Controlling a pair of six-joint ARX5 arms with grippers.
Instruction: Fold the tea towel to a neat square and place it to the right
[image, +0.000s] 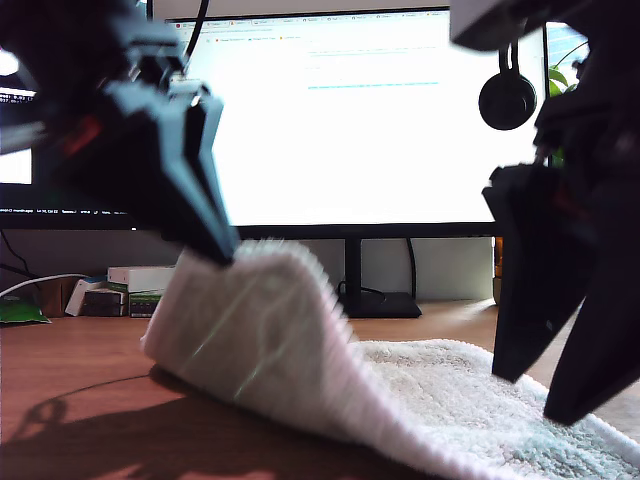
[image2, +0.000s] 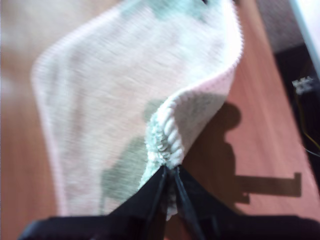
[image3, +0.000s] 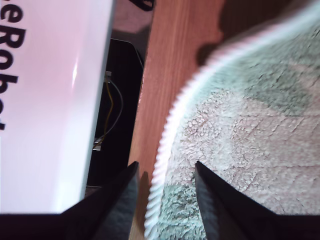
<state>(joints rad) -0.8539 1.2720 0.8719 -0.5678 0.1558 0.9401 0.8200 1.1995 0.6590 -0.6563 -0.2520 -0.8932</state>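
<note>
The tea towel (image: 270, 340), fluffy off-white with a ribbed pink trim, lies on the wooden desk (image: 70, 370). One edge is pulled up into a peak at the exterior view's left. My first gripper (image: 222, 255) is shut on that raised edge. In the first wrist view its fingers (image2: 170, 172) pinch the trim, and the towel (image2: 125, 100) hangs curved below. At the exterior view's right, my second gripper (image: 532, 398) is open just above the flat part. In the second wrist view its fingers (image3: 165, 170) straddle the trim of the towel (image3: 250, 130) without closing on it.
A bright monitor (image: 350, 120) on a black stand (image: 375, 300) fills the back, with headphones (image: 507, 98) hanging in front of it. Small boxes (image: 135, 290) sit at the exterior view's back left. Beyond the desk edge are a white lettered panel (image3: 50, 100) and wires (image3: 107, 115).
</note>
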